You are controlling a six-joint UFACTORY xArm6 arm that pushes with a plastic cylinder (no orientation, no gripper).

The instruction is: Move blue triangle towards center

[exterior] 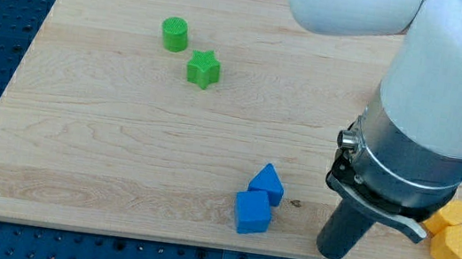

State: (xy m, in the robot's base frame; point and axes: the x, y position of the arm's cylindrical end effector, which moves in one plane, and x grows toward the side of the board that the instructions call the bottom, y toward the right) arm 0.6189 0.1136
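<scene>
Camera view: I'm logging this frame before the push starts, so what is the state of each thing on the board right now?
blue triangle: flat on board, touching blue cube.
blue cube: resting at the triangle's lower left.
green cylinder: upright, near the view's top.
green star: flat, just apart from cylinder.
two yellow blocks: side by side, at the view's right edge.
my tip: right of the blue blocks, touching neither.

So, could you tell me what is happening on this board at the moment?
The arm is working on the blue triangle, which should go towards the board's centre. My tip rests near the view's bottom edge, to the right of the triangle and apart from it. A blue cube touches the triangle from below. Two green blocks sit upper left, two yellow ones far right.
</scene>
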